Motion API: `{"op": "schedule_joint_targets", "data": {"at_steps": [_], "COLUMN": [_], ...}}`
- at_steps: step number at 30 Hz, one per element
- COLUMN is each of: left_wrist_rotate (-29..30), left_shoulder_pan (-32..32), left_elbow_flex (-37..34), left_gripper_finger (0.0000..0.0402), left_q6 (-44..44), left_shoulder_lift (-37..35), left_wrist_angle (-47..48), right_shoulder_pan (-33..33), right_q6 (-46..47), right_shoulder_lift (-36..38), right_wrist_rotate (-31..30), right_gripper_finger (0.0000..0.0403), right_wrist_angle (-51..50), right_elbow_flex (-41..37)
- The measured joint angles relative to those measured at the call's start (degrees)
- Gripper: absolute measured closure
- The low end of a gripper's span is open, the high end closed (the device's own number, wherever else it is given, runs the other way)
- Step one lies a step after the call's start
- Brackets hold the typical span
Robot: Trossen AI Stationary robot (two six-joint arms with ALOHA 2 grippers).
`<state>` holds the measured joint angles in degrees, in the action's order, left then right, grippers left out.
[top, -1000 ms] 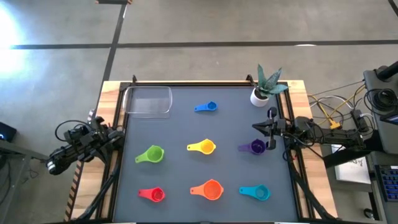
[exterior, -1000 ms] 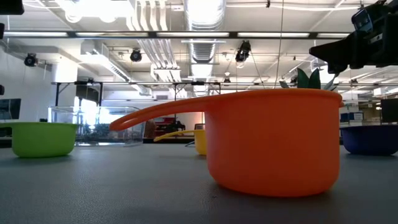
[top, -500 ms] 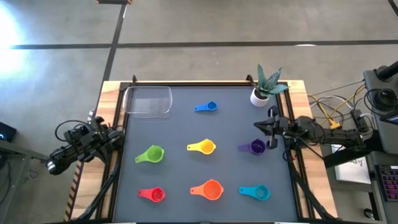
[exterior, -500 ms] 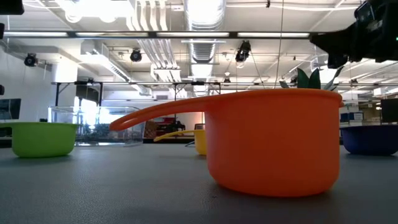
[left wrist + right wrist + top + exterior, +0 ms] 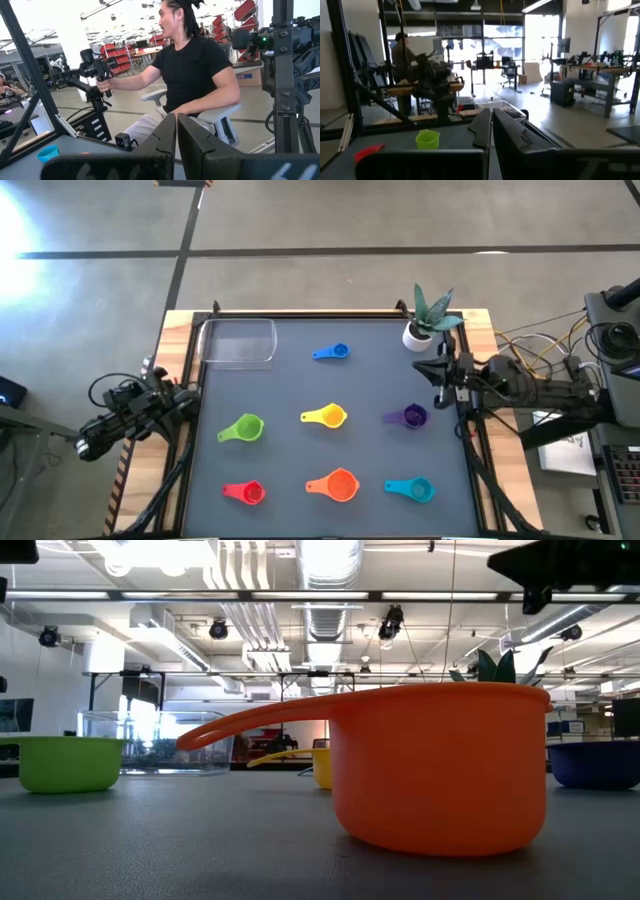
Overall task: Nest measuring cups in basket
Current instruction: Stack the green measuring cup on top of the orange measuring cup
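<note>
Seven measuring cups sit upright on their bases on the dark mat: blue (image 5: 333, 352), yellow (image 5: 326, 416), purple (image 5: 408, 416), green (image 5: 243, 428), red (image 5: 245, 492), orange (image 5: 336, 484) and teal (image 5: 413, 490). The clear basket (image 5: 238, 340) rests in the far left corner, with no cup in it. My right gripper (image 5: 425, 369) is shut and hovers above the mat's right side, on the far side of the purple cup; in its wrist view (image 5: 491, 120) the fingers lie together. My left gripper (image 5: 176, 131) is shut and waits above the table's left edge (image 5: 185, 396).
A small white pot with a spiky plant (image 5: 420, 328) stands in the far right corner, close to my right gripper. In the low view the orange cup (image 5: 440, 765) fills the foreground. A seated person (image 5: 192, 70) shows beyond the table. Cables lie right of the table.
My right gripper has risen and drawn back from beside the purple cup toward the table's far right, staying shut. The cups and the basket have kept their places.
</note>
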<state>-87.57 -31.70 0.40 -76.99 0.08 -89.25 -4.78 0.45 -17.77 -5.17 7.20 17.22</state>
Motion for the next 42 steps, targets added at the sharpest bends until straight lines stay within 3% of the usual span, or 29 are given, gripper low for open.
{"op": "schedule_joint_targets", "data": {"at_steps": [8, 15, 26, 35, 42], "left_wrist_rotate": [0.0, 0.0, 0.0, 0.0, 0.0], "left_shoulder_pan": [0.0, 0.0, 0.0, 0.0, 0.0], "left_elbow_flex": [0.0, 0.0, 0.0, 0.0, 0.0], "left_gripper_finger": [0.0402, 0.0402, 0.0402, 0.0402, 0.0402], "left_q6": [0.0, 0.0, 0.0, 0.0, 0.0], "left_shoulder_lift": [0.0, 0.0, 0.0, 0.0, 0.0], "left_wrist_angle": [0.0, 0.0, 0.4, 0.7, 0.7], "right_shoulder_pan": [3.6, 8.2, 9.9, 10.2, 10.2], "right_q6": [-0.8, -1.5, -3.4, -4.1, -4.9], "right_shoulder_lift": [-18.5, -29.7, -36.4, -37.0, -43.3], "right_wrist_rotate": [-0.3, -3.6, -4.5, -4.4, -3.7], "right_gripper_finger": [0.0394, 0.0394, 0.0394, 0.0394, 0.0394], "right_wrist_angle": [-1.4, -2.4, -0.8, -1.7, -2.5], "right_elbow_flex": [10.6, 15.5, 21.2, 20.9, 21.6]}}
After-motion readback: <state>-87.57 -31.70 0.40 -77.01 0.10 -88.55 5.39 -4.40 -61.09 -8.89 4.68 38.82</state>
